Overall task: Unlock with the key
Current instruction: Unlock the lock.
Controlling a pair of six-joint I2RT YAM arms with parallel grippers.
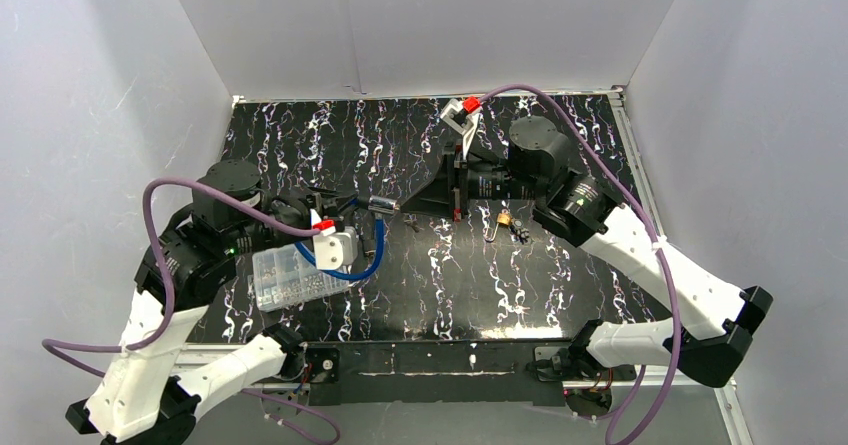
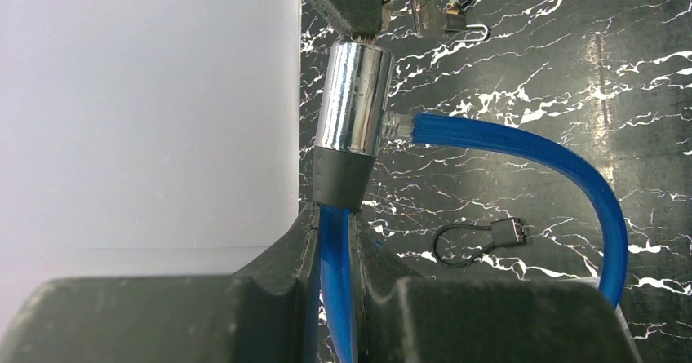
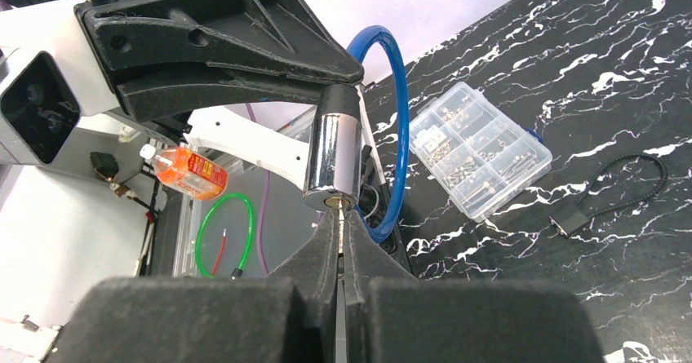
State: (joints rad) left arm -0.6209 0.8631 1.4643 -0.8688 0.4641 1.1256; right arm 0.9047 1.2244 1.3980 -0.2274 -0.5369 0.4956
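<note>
A blue cable lock with a chrome cylinder (image 1: pixel 381 205) hangs above the black marbled table. My left gripper (image 2: pixel 336 231) is shut on the blue cable (image 2: pixel 334 289) just behind the cylinder (image 2: pixel 353 98). My right gripper (image 3: pixel 340 226) is shut on a thin brass key (image 3: pixel 339 214), whose tip is in the keyhole on the cylinder's end face (image 3: pixel 334 163). In the top view the right gripper (image 1: pixel 402 205) meets the cylinder head on. The cable's loop (image 2: pixel 571 167) curves down and back to the left.
A clear parts box (image 1: pixel 285 277) lies near the left arm. A small padlock with keys (image 1: pixel 505 225) lies under the right arm. A small black cord loop with tag (image 2: pixel 481 239) lies on the table. An orange bottle (image 3: pixel 186 173) and green cable (image 3: pixel 224 236) lie off the table.
</note>
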